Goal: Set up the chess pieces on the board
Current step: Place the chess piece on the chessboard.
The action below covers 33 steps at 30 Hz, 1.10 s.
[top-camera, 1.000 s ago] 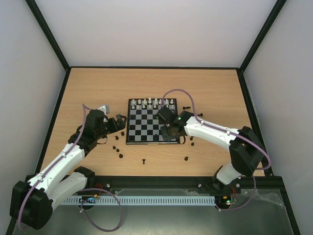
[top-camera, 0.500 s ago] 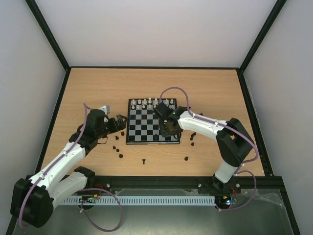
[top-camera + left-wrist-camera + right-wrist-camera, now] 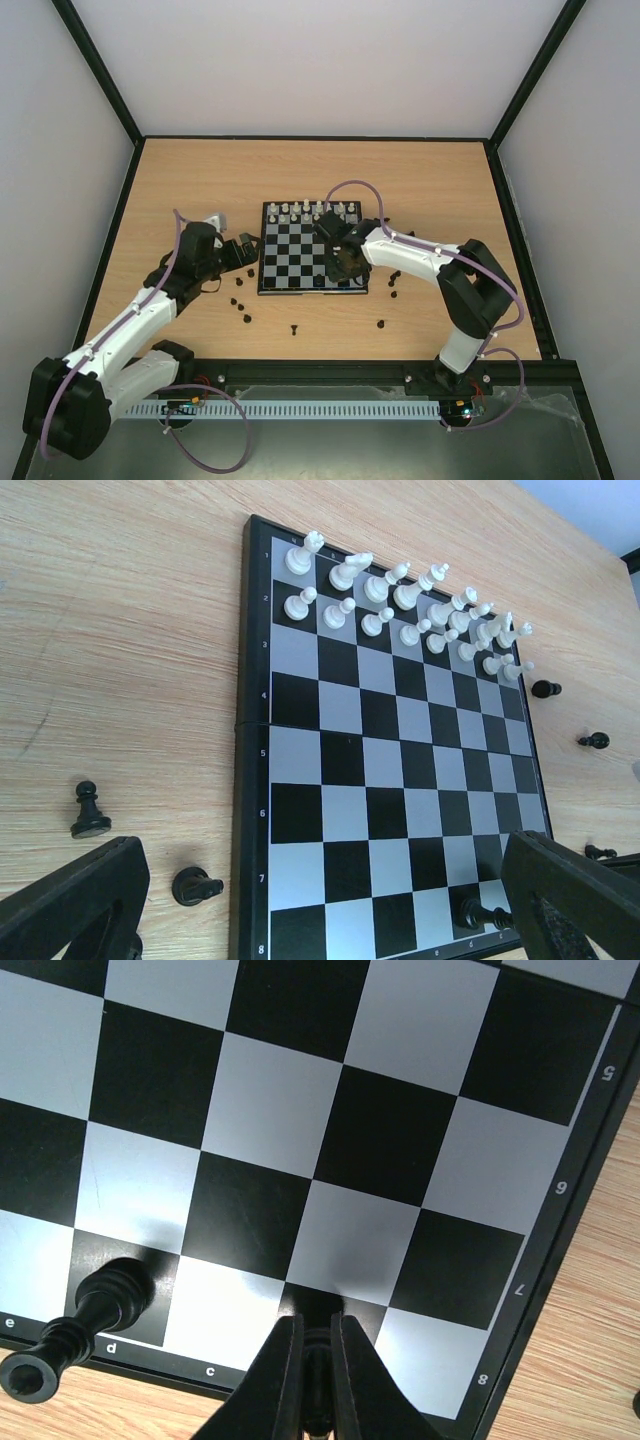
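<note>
The wooden worktop (image 3: 200, 180) is carrying the board (image 3: 288, 262) at its centre, with loose black chess pieces (image 3: 245, 319) lying at the board's 3, 5 and 7 o'clock.

We find the board (image 3: 290, 265) on the surface (image 3: 200, 180), two rows of pieces (image 3: 318, 211) along its 12 o'clock edge, a lone piece (image 3: 478, 914) at its 6 o'clock edge, strays (image 3: 243, 319) around it from 2 to 8 o'clock.
</note>
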{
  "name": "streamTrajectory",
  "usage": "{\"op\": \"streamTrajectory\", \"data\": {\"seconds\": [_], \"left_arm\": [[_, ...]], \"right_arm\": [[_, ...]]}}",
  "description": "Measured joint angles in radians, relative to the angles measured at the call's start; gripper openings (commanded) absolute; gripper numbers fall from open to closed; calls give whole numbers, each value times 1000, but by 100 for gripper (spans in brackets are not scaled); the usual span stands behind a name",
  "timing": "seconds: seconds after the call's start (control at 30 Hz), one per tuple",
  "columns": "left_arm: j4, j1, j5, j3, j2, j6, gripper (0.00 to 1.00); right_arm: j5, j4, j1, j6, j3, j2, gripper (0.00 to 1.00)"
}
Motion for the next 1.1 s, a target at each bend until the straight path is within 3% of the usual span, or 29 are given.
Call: {"op": "streamTrajectory", "data": {"seconds": [0.4,0.73,1.1], "left_arm": [[16,0,3,0,23,0,100],[20,0,7,0,35,0,100],[16,0,6,0,35,0,99]], "right_arm": [[-8,8,0,-7,-24,6,9],[-10,8,0,-11,-27,9,21],[23,4,0,-14,-27,-49,47]]}}
